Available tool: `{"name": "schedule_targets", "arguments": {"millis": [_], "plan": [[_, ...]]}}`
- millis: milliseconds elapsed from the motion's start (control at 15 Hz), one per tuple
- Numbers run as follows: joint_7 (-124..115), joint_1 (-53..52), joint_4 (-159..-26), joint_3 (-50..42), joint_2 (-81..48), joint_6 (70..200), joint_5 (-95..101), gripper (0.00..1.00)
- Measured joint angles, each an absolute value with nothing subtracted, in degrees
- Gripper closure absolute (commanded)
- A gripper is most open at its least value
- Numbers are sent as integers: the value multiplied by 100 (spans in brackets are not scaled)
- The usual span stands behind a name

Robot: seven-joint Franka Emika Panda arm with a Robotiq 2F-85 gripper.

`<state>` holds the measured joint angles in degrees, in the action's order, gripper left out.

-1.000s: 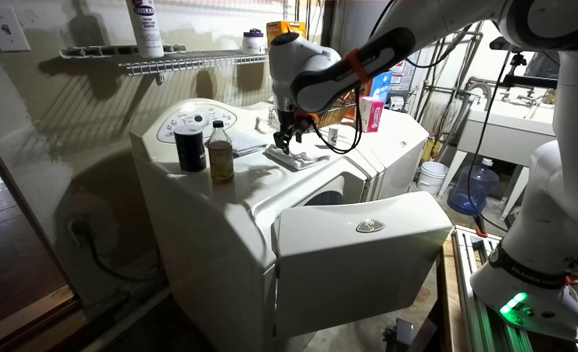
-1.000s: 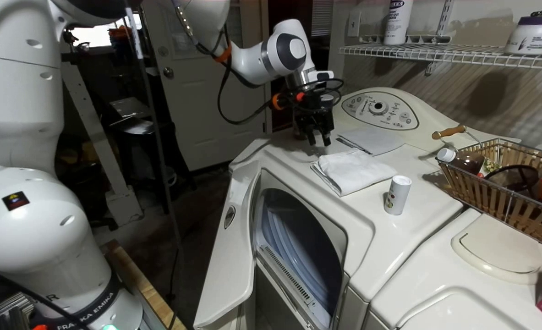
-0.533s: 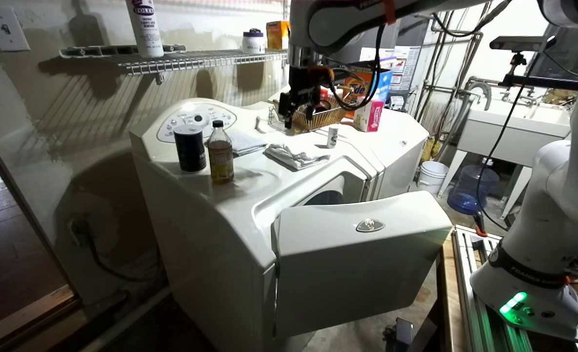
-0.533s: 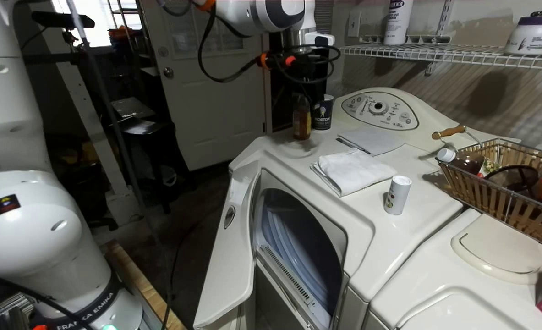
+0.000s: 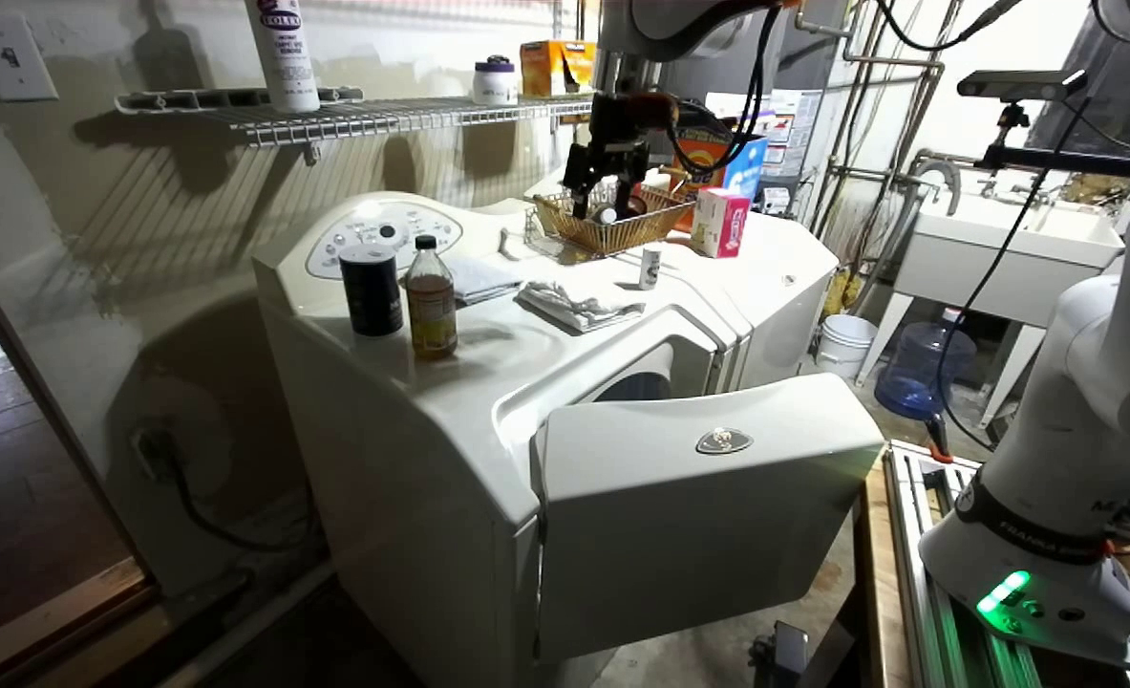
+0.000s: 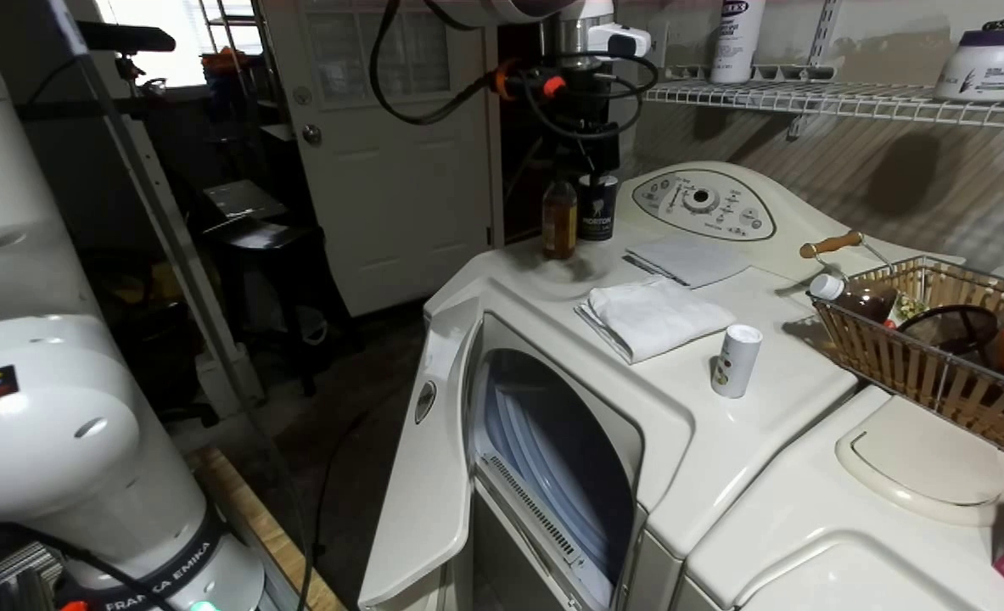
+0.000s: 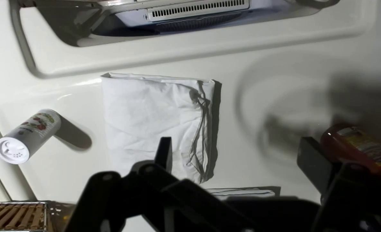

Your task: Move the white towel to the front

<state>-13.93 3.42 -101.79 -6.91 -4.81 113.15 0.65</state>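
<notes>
The white towel lies folded and slightly rumpled on top of the white machine. It shows in both exterior views (image 5: 579,306) (image 6: 659,316) and in the wrist view (image 7: 145,119). My gripper (image 7: 237,153) is open and empty; its fingers are wide apart. In the wrist view one finger overlaps the towel's edge and the other overlaps a bottle, without visible contact. In both exterior views the gripper (image 5: 603,203) (image 6: 588,157) hangs well above the machine top, clear of the towel. Its fingertips are hard to make out in one of them.
A second folded, greyish cloth (image 6: 692,259) lies behind the towel. An amber bottle (image 5: 431,311) and a dark canister (image 5: 372,291) stand to one side. A small white shaker (image 6: 737,361) and a wicker basket (image 6: 917,339) stand on the other. The machine's front door (image 5: 708,497) hangs open.
My gripper has risen from low near the towel to well above the machine top, shifting right in an exterior view. The bottle and canister behind it are uncovered. The towel has not moved.
</notes>
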Motion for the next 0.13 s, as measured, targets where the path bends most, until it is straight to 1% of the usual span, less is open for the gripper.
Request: {"name": "schedule_targets", "arguments": {"millis": [133], "plan": [[-1397, 339, -10180, -671, -492, 11315, 65, 0]]}}
